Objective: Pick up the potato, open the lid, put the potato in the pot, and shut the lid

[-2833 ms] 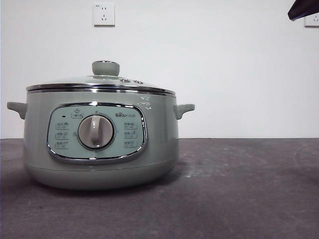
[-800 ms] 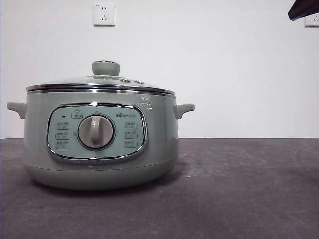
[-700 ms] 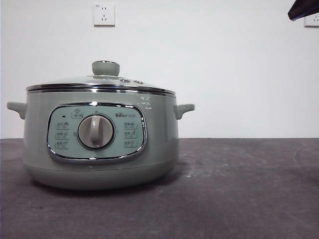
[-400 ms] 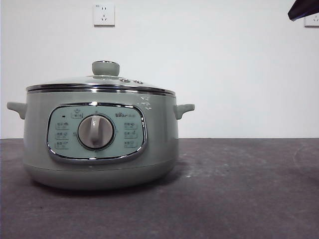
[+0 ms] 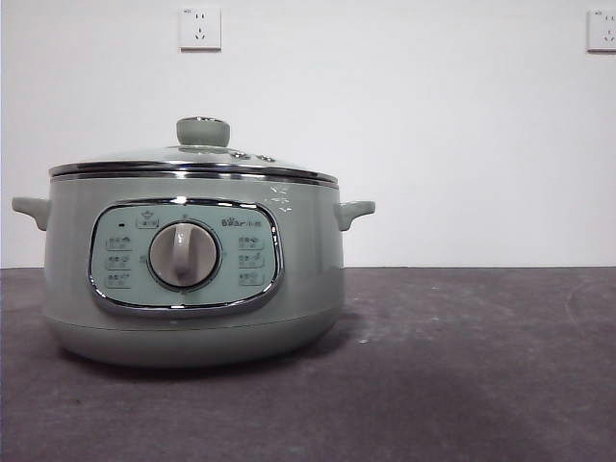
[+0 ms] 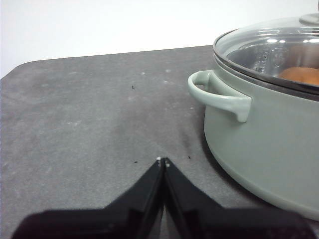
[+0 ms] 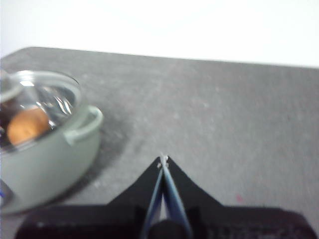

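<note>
The pale sage-green pot (image 5: pixel 192 279) stands at the left of the front view with the glass lid (image 5: pixel 192 159) resting on it, its green knob (image 5: pixel 203 131) on top. The orange-brown potato (image 7: pixel 28 125) lies inside the pot under the lid; it also shows in the left wrist view (image 6: pixel 301 75). My left gripper (image 6: pixel 162 161) is shut and empty, low beside the pot's side handle (image 6: pixel 219 97). My right gripper (image 7: pixel 163 160) is shut and empty, held above the table on the pot's other side (image 7: pixel 47 159). Neither gripper shows in the front view.
Dark grey table (image 5: pixel 462 366) runs in front of a white wall with two power sockets (image 5: pixel 200 28). The table's edge shows in the left wrist view (image 6: pixel 30 64).
The black arm tip at the top right corner of the front view has gone out of view. The pot and lid have not moved.
</note>
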Tool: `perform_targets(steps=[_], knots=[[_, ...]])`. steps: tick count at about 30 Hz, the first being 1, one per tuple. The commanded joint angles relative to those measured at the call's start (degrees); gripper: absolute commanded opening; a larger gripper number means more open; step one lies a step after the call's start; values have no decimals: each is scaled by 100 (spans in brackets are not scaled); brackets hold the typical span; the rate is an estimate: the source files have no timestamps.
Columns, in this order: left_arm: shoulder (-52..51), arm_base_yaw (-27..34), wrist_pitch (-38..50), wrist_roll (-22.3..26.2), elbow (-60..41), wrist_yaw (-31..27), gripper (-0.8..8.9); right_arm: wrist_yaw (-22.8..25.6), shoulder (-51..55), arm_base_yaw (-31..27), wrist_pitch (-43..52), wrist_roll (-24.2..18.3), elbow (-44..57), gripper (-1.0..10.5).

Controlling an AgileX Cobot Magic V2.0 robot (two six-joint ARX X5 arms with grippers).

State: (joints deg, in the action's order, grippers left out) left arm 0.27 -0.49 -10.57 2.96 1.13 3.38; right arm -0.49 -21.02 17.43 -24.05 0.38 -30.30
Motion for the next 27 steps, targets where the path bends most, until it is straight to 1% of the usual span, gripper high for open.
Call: perform_targets(steps=[1, 4, 6, 8, 11, 13, 18, 20, 24, 27], knots=[[-9, 20, 24, -15, -92, -22, -3, -273, 444, -553, 310, -70, 551, 1], [-9, 20, 24, -15, -92, -24, -3, -282, 916, -929, 811, -66, 1174, 1], [-9, 20, 24, -15, -92, -24, -3, -420, 1189, -1071, 1123, -24, 1587, 1], [-9, 20, 24, -15, -92, -24, -3, -544, 1443, -1137, 1384, 0, 1974, 1], [-9, 20, 24, -15, -92, -26, -3, -562, 1759, -1143, 1589, 33, 2452, 1], [-9, 20, 24, -15, -92, -24, -3, -557, 1941, -1143, 1585, 190, 2682, 1], [-9, 20, 24, -15, -92, -24, -3, -560, 2096, -1143, 1574, 337, 2997, 1], [-9, 20, 24, -15, -92, -24, -3, -560, 2096, -1141, 1399, 378, 2997, 1], [-9, 20, 24, -15, -92, -24, -3, -557, 2096, -1139, 1392, 476, 2997, 1], [-9, 20, 24, -15, -92, -24, -3, -490, 2090, -1139, 1394, 470, 2997, 1]])
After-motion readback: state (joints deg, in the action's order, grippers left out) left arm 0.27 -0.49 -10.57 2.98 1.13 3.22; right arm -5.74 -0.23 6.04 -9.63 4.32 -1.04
